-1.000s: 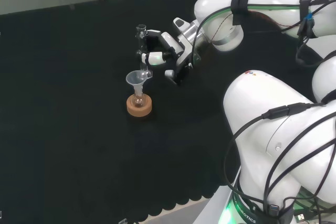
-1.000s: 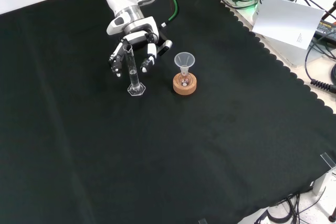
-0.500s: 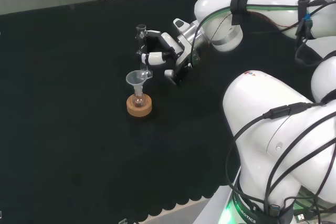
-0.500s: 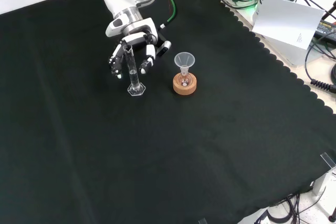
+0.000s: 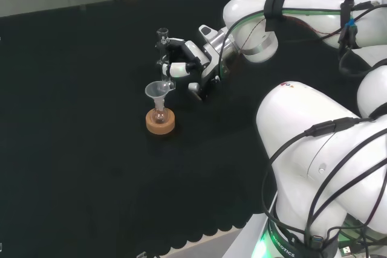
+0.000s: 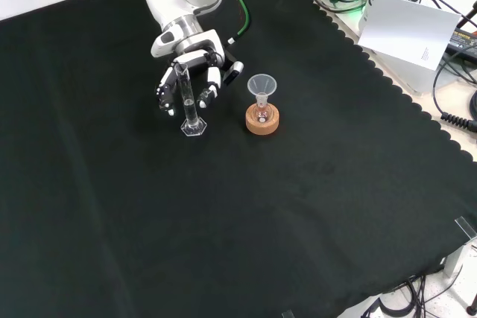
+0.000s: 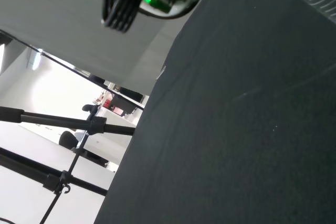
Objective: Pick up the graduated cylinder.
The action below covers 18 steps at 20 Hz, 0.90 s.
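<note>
While its hexagonal foot rests on the black cloth, the graduated cylinder (image 6: pixel 186 102) stands upright a little left of centre in the upper part of the front view, a clear tube rising from the foot to just below the white arm. In the head view the graduated cylinder (image 5: pixel 163 52) shows in the upper middle of the frame, its open top clear of everything. The hand (image 6: pixel 195 72) is right behind and around the tube in the front view, its fingers (image 6: pixel 211 83) curled on either side of the upper part of the glass; whether they actually touch it I cannot tell. In the head view the hand (image 5: pixel 190 64) reaches in from the right, with white-tipped fingers bent toward the tube. Just to the right of the cylinder in the front view, apart from it, a small flask (image 6: pixel 261 113) sits in a cork ring stand (image 6: pixel 262 122), with a clear funnel (image 6: pixel 261 85) set in its neck. The desk (image 6: pixel 298 214) under its black cloth takes up most of the rest of that frame.
</note>
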Motion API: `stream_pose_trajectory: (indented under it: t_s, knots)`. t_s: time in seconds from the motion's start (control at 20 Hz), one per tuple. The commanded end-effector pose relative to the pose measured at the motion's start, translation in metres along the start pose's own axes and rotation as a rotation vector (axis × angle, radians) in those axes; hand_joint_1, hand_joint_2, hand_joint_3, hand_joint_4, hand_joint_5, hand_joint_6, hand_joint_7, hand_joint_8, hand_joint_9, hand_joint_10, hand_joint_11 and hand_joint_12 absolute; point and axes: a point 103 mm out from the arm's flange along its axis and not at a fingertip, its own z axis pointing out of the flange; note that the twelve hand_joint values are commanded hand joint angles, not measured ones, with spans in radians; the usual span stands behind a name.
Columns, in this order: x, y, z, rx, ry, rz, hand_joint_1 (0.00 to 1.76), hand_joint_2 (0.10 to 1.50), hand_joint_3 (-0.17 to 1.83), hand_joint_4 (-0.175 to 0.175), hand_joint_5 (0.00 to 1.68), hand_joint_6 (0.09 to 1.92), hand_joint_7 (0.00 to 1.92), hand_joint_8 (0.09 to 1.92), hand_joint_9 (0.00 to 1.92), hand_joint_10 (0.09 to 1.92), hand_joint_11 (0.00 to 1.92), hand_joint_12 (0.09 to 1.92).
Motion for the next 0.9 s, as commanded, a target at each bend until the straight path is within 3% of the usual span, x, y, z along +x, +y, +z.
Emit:
stream_pose_trajectory:
  t_s: [0.05,0.65,0.9]
  knots:
    - [-0.0020,-0.0021,0.0011,-0.010,0.005,0.001,1.04,0.67,0.62,-0.001,0.59,0.61,0.61,0.61,0.88,0.45,0.57,1.23]
    - [-0.0017,-0.0025,0.0012,-0.024,-0.011,0.012,1.03,0.74,0.59,-0.002,0.63,0.63,0.65,0.62,0.94,0.44,0.65,1.18]
    - [-0.0003,-0.0025,-0.0005,-0.042,-0.018,0.016,1.10,0.84,0.60,0.011,0.72,0.66,0.72,0.64,1.00,0.41,0.71,1.15]
